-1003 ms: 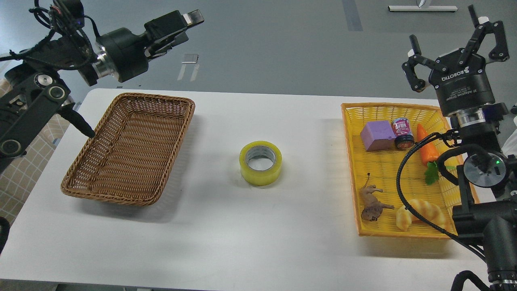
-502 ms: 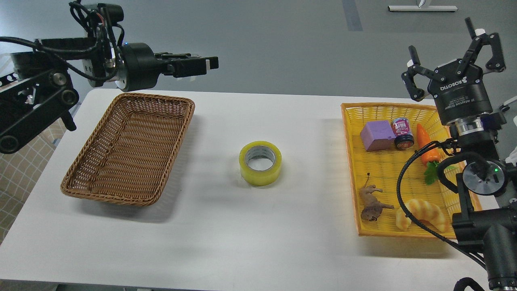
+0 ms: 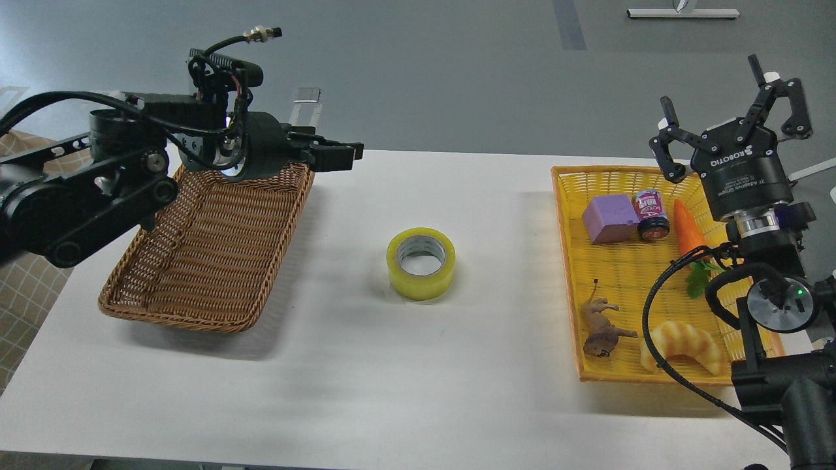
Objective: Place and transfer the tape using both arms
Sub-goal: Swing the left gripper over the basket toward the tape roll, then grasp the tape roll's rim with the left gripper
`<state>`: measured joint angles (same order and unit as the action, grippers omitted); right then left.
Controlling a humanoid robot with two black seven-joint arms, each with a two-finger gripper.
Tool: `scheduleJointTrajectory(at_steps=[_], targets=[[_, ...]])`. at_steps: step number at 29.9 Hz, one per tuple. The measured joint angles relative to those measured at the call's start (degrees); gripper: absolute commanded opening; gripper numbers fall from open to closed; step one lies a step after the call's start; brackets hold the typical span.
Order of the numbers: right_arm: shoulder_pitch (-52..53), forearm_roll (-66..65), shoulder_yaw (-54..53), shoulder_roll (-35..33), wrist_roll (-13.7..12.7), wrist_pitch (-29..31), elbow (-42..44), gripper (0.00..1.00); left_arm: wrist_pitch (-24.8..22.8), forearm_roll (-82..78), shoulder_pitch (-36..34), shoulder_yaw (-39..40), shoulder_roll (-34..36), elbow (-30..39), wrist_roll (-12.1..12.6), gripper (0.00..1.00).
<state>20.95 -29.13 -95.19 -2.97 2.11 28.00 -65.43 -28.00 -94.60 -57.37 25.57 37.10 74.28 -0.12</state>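
Looking down from the head view, I have the tape (image 3: 421, 263) lying flat on the white table (image 3: 366, 365), core hole facing up, roughly mid-table between the two baskets and touching neither. Nothing grips it.

My left gripper (image 3: 343, 155) hangs over the far right corner of the brown wicker basket (image 3: 196, 261), pointing sideways toward the table's middle. I see it edge-on and dark; the fingers read as one narrow black block, so I cannot tell whether they are spread or pressed together. It holds nothing that I can see. It sits well apart from the tape, up and to the left of it. The left arm (image 3: 85, 209) crosses the far-left part of the wicker basket.

My right gripper (image 3: 728, 121) stands at the far right corner of the yellow basket (image 3: 568, 274), fingers pointing up and splayed wide, empty. The ROBOTIQ marking shows on its body. The right arm (image 3: 777, 326) and its black cable cover part of the yellow basket's right side.

Inside the yellow basket: a purple block (image 3: 610, 220) and a small can (image 3: 651, 215) just beside each other at the far end, an orange carrot (image 3: 687, 230) to their right, a brown toy animal (image 3: 601, 326) and a striped croissant toy (image 3: 682, 346) near the front.
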Motion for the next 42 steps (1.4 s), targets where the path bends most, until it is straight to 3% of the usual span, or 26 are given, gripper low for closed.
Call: scheduleJointTrajectory(at_steps=[8,17,30,42], targets=[[-0.2,0.0,-0.1,-0.2,0.0,0.0,0.1,1.0,0.0,-1.0,-1.4,-1.8,-6.8,-0.6,7.6,0.98],[-0.2,0.0,-0.2,-0.3,0.0,0.0,0.9,1.0,0.0,-1.4,-3.5,-8.6,-11.2,-2.6,11.6,0.98],[-0.2,0.0,-0.2,-0.3,0.0,0.0,0.9,1.0,0.0,-1.2,-2.8,-11.4,-18.2,-7.4,12.1,0.98],[-0.1,0.0,-0.2,-0.4,0.0,0.0,1.3,1.0,0.0,-1.0,-2.1,-14.4,-19.9,-10.2,12.0,0.98]])
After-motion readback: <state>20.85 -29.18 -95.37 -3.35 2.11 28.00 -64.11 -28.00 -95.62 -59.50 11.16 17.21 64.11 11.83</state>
